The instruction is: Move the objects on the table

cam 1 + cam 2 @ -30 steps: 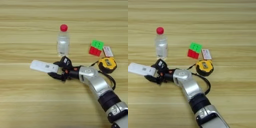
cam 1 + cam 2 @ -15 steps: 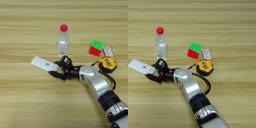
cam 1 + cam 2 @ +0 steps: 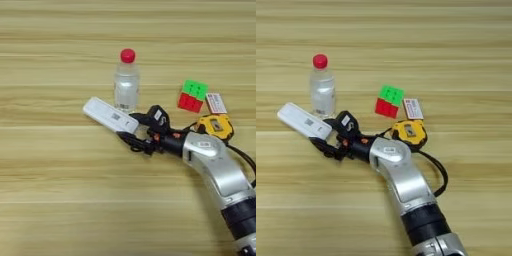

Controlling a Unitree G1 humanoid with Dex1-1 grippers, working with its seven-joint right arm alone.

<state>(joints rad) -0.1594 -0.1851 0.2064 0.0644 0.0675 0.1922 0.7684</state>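
We see the table under everything. Right gripper clamps the near end of the white device, which angles away to its left. Bottle stands just beyond the gripper; tape measure and cube sit to its right.

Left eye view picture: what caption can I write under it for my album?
Robot gripper holding the end of a flat white device beside a red-capped bottle.

- broad light wooden table top fills the whole view; long plank lines run left to right; pale grain; even, soft light
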